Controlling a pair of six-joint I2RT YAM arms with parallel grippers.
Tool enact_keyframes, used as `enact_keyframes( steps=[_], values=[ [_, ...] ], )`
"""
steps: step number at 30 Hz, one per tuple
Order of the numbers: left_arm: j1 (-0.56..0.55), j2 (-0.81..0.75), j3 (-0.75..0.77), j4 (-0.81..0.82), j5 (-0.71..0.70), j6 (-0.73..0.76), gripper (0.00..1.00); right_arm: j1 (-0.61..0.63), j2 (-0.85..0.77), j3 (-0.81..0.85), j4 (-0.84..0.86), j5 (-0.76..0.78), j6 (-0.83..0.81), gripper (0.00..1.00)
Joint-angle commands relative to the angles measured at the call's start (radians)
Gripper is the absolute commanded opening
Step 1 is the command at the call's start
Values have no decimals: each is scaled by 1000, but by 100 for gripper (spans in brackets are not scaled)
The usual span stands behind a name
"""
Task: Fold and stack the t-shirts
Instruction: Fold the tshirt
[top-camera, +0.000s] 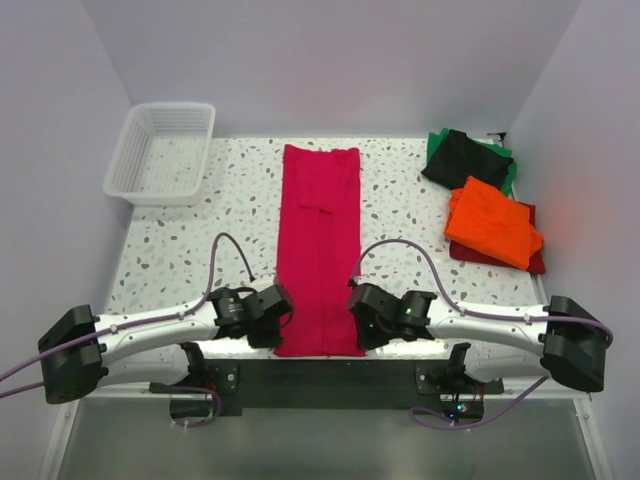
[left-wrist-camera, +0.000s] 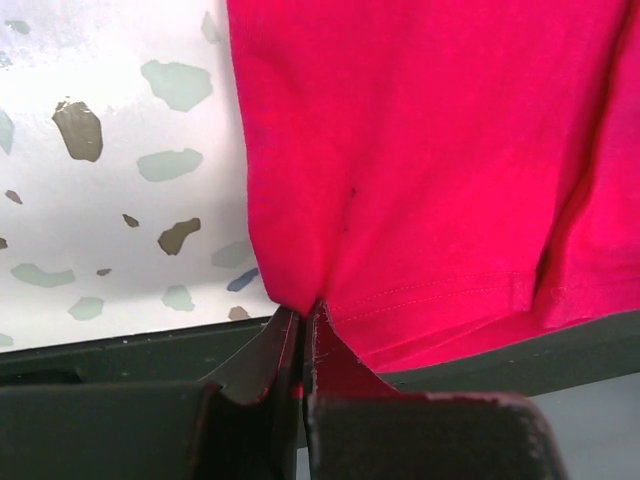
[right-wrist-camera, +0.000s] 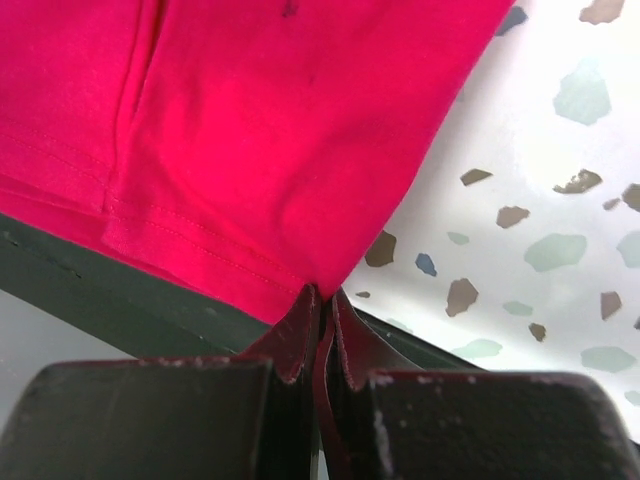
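- The crimson-pink t-shirt (top-camera: 318, 250) lies in the middle of the top view, folded into 1 narrow strip. Its long axis runs from the bottom of the frame to the top.
- Its stitched hem points to the bottom of the frame and reaches just past the near edge of the speckled surface (top-camera: 180, 250).
- The left end effector (left-wrist-camera: 300, 318) is pinched closed on the hem's lower-left corner.
- The right end effector (right-wrist-camera: 324, 298) is pinched closed on the hem's lower-right corner.
- Bare surface runs along both long edges of the strip.
- At the upper right of the top view is a pile well apart from the strip: an orange t-shirt (top-camera: 490, 225) on a dark red t-shirt (top-camera: 535, 262), and behind them a black t-shirt (top-camera: 455, 158) on a green t-shirt (top-camera: 507, 168).
- A white mesh basket (top-camera: 157, 197) stands at the upper left, its mesh floor showing through the open top.
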Motion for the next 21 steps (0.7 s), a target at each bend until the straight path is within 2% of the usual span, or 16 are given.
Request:
enact_keyframes(
  steps=[1, 6, 15, 21],
  values=[
    [-25, -2, 65, -84, -88, -32, 0, 4, -49, 70, -134, 72, -12, 0],
    [-30, 13, 111, -102, -146, -47, 0, 4, -33, 197, -258, 206, -75, 0],
    [-30, 113, 275, -245, -298, -154, 0, -2, 13, 323, -316, 376, -112, 0],
    [-28, 151, 384, -308, -423, -225, 0, -56, 36, 345, -307, 422, -135, 0]
  ],
)
